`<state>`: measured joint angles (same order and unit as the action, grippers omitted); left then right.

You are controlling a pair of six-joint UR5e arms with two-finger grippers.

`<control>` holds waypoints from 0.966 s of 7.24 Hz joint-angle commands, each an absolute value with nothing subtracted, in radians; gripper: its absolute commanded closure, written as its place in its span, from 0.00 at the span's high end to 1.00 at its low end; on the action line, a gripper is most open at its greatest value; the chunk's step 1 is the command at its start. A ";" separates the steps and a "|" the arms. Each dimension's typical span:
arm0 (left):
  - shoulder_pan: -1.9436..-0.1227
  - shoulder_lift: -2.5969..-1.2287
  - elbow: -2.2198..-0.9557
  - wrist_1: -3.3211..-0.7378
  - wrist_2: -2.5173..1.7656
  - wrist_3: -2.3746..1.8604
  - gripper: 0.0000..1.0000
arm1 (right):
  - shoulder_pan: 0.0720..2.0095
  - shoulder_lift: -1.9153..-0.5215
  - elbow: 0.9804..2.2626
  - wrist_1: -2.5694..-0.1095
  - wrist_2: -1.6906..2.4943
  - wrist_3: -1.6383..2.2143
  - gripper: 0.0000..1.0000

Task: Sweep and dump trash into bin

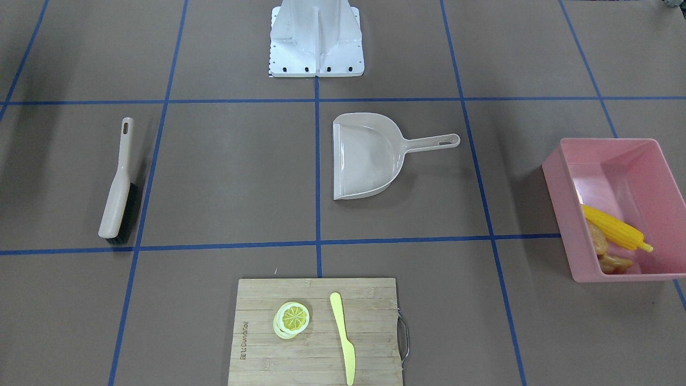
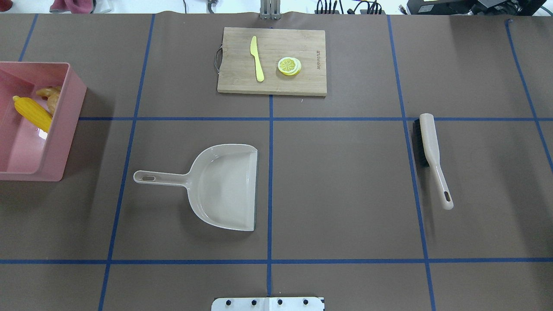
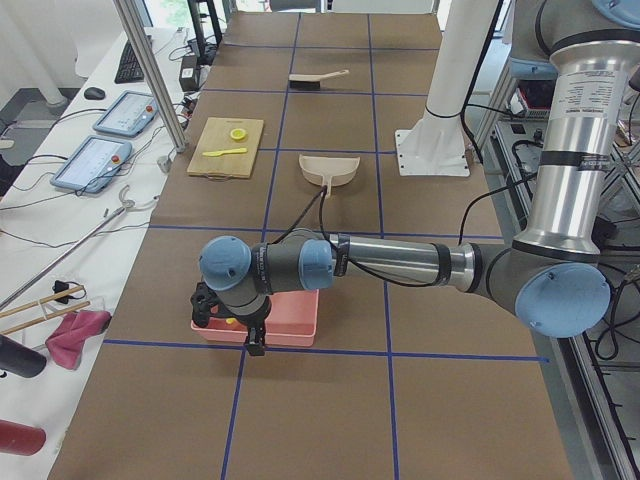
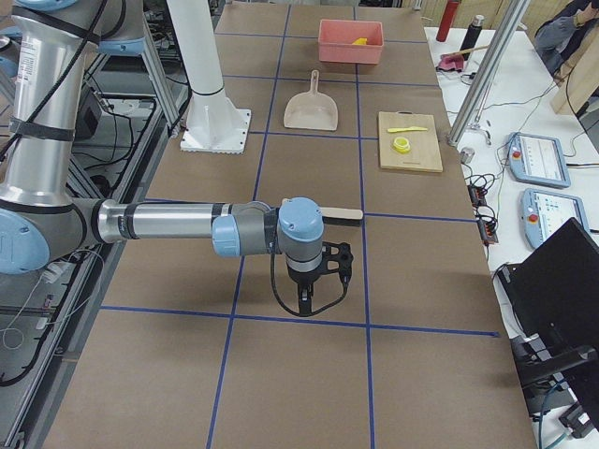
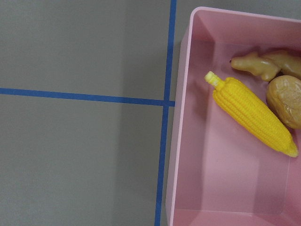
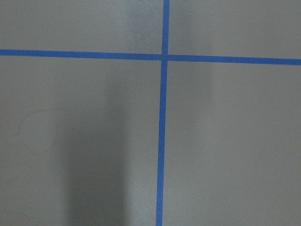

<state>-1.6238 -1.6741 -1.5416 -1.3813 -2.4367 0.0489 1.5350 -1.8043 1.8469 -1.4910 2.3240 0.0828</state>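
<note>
The pink bin point(image 2: 65, 129) stands at the table's left end. In it lie the trash pieces: a yellow corn cob point(image 5: 251, 115), a tan ginger root point(image 5: 263, 63) and a brown potato point(image 5: 287, 101), all bunched at one end point(image 1: 613, 228). My left gripper point(image 3: 230, 335) hangs over the bin's near end in the exterior left view; it is open. Over bare table past the brush hangs my right gripper point(image 4: 314, 304), seen only in the exterior right view, open. No fingers show in either wrist view.
The beige dustpan point(image 2: 224, 185) lies near the table's middle, handle toward the bin. The brush point(image 2: 432, 151) lies on the right half. At the far edge a wooden cutting board point(image 2: 311, 43) carries lemon slices point(image 2: 289, 66) and a pale yellow knife point(image 2: 257, 58).
</note>
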 commanded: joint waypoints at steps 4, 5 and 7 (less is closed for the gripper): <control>-1.583 -1.674 -1.529 -1.384 -2.404 0.047 0.98 | 1.534 -1.804 1.845 -1.491 2.324 0.084 1.00; -1.583 -1.672 -1.522 -1.385 -2.404 0.054 0.98 | 1.534 -1.804 1.847 -1.491 2.324 0.084 1.00; -1.585 -1.671 -1.537 -1.384 -2.401 0.051 0.98 | 1.534 -1.804 1.847 -1.491 2.324 0.084 1.00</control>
<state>-1.5841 -1.6722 -1.5299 -1.3839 -2.4025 0.0513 1.5340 -1.8040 1.8467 -1.4910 2.3240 0.0844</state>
